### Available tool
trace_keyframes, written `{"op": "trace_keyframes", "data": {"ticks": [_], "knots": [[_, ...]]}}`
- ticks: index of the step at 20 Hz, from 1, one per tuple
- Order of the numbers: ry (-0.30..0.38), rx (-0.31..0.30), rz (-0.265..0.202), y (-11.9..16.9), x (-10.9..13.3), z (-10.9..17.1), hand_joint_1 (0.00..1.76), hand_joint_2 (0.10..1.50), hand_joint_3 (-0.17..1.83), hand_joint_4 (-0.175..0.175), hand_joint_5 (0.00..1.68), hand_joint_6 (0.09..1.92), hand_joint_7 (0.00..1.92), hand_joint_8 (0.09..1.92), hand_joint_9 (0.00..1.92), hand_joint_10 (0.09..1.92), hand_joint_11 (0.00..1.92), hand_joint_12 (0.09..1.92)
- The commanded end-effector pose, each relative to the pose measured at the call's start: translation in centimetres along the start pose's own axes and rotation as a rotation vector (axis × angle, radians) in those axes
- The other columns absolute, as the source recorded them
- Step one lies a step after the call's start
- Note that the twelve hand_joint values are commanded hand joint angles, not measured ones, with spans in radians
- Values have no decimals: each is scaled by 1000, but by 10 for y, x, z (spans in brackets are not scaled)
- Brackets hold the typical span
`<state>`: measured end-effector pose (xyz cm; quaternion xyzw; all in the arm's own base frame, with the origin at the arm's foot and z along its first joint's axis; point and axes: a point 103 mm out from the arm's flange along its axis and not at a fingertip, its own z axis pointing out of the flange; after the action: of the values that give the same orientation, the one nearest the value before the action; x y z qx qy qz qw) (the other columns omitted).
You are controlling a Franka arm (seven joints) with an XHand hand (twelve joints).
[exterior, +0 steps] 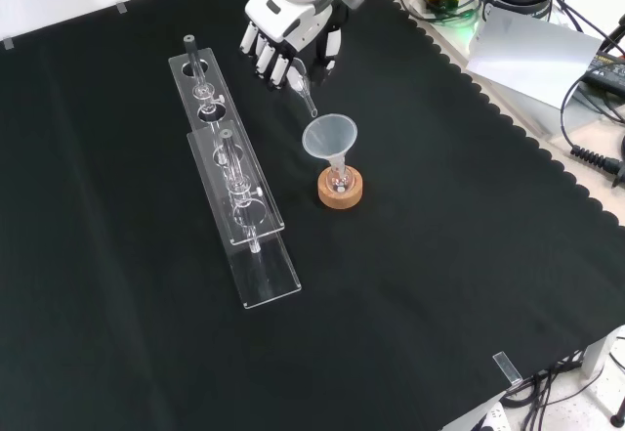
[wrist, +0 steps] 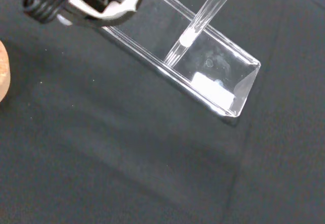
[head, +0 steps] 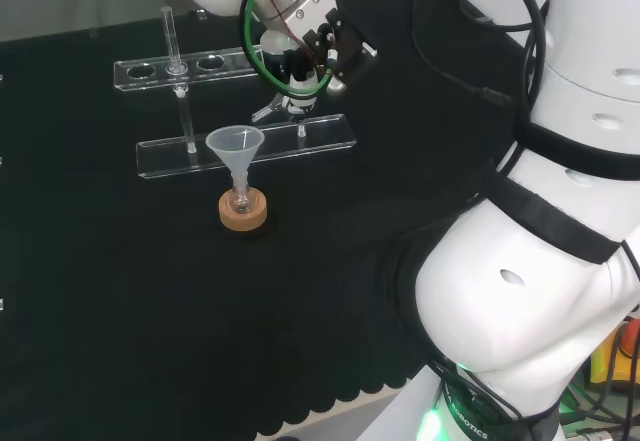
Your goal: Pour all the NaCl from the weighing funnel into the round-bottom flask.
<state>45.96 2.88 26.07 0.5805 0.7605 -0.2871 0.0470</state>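
A clear plastic funnel (head: 236, 145) (exterior: 330, 138) sits in the neck of a small round-bottom flask (head: 239, 201) (exterior: 339, 179), which stands on a cork ring (head: 243, 213) (exterior: 340, 191). The hand (head: 303, 49) (exterior: 288, 32) hovers above and beside the funnel, its fingers curled round a clear glass weighing funnel (exterior: 303, 87) (head: 272, 110). The weighing funnel tilts down, with its spout just over the plastic funnel's rim in the front view. I cannot make out any powder. In the wrist view, part of the hand (wrist: 86, 0) and an edge of the cork ring (wrist: 2, 79) show.
A two-tier clear acrylic rack (head: 250, 146) (exterior: 249, 226) (wrist: 213, 84) with upright glass tubes (head: 172, 41) (exterior: 193, 60) stands right behind the flask in the head view, and to its left in the front view. Cables and the cloth's scalloped edge (exterior: 508, 108) lie to the right in the front view.
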Motion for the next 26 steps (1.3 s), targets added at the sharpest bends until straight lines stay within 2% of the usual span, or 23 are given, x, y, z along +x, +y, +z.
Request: {"op": "trace_keyframes", "data": {"ticks": [1, 13, 26], "knots": [[-39, 7, -10, 0, 2, -2, 1097, 681, 713, 175, 1158, 899, 772, 663, 1115, 402, 782, 1089], [-94, 39, -22, -2, 9, -11, 1097, 680, 712, 175, 1160, 895, 743, 653, 1103, 392, 781, 1085], [-163, 61, -57, 0, 20, -19, 1097, 680, 711, 175, 1162, 889, 716, 647, 1094, 386, 770, 1084]]}}
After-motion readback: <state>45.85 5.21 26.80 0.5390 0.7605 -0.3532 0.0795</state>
